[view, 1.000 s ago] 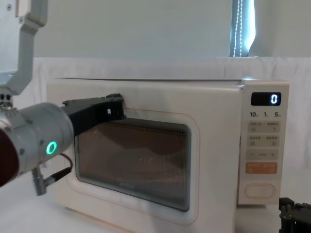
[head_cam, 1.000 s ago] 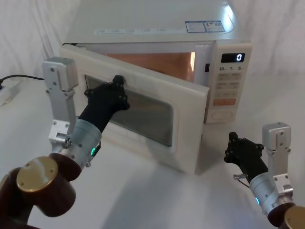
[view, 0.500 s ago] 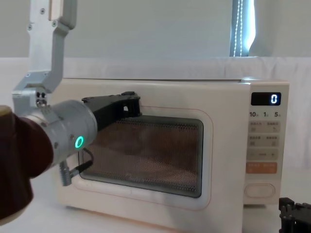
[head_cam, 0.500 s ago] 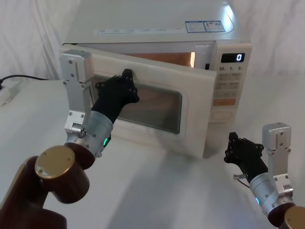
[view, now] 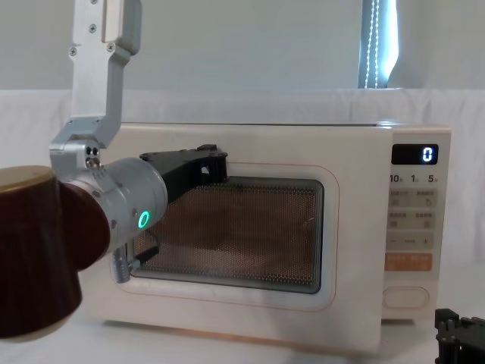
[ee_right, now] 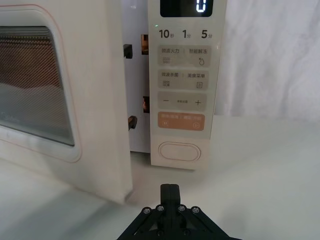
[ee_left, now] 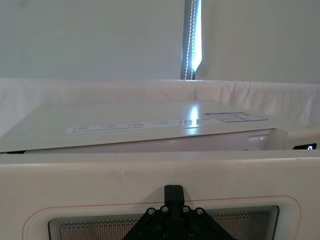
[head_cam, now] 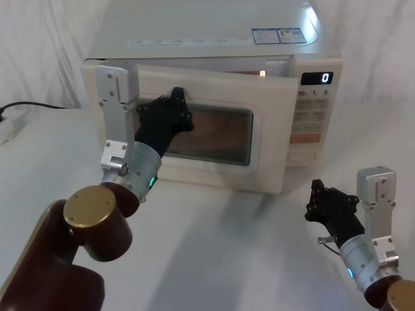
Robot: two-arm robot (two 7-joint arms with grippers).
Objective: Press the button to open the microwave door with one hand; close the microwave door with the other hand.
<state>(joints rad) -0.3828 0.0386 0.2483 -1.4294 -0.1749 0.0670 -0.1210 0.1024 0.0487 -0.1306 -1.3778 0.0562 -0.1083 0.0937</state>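
The cream microwave door [head_cam: 271, 136] with its dark window stands a little ajar, its latch edge just off the control panel. A lit strip of the cavity shows above it. My left gripper [head_cam: 176, 103] is shut, its tip pressed against the door's upper frame [view: 341, 250] near the middle of the window's top edge, as the left wrist view shows [ee_left: 173, 192]. The wide cream button [ee_right: 179, 151] sits at the bottom of the panel [head_cam: 305, 155]. My right gripper [head_cam: 319, 197] is shut and hovers low over the table in front of the panel, apart from the button [view: 405, 297].
The microwave [head_cam: 207, 32] stands at the back of a white table [head_cam: 227, 259], with white cloth behind it. A black cable and a white power strip [head_cam: 11, 124] lie at the far left. An orange key [ee_right: 181, 121] sits above the button.
My left gripper has pushed the door from wide open to almost closed, swinging it toward the microwave body. The right arm has not moved.
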